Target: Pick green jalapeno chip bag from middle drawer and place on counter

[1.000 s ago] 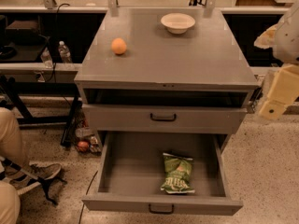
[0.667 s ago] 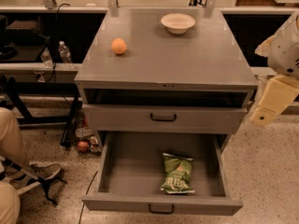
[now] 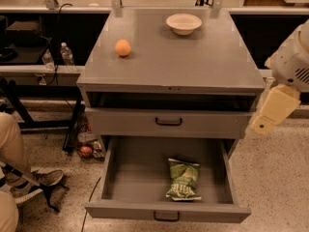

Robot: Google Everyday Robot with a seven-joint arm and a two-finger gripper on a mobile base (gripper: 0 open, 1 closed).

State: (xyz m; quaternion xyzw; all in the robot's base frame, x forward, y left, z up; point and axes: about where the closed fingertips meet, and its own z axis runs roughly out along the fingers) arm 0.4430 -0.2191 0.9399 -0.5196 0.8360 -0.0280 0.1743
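You're seeing one gripper (image 3: pixel 266 121) at far right; left of it, one bag (image 3: pixel 184 179), one orange (image 3: pixel 122 48), one bowl (image 3: pixel 183 23), one open drawer (image 3: pixel 115 174), one shut drawer (image 3: pixel 120 123).

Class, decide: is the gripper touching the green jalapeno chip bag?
Apart. The camera view shows the gripper outside the middle drawer, up and right of the green jalapeno chip bag inside it.

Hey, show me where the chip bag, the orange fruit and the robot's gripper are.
green jalapeno chip bag (image 3: pixel 183 179), camera view, middle of its front, lying in the middle drawer (image 3: pixel 130 178).
orange fruit (image 3: pixel 122 48), camera view, its centre, on the counter (image 3: pixel 183 62).
gripper (image 3: pixel 265 121), camera view, lower end, by the counter's front right corner.
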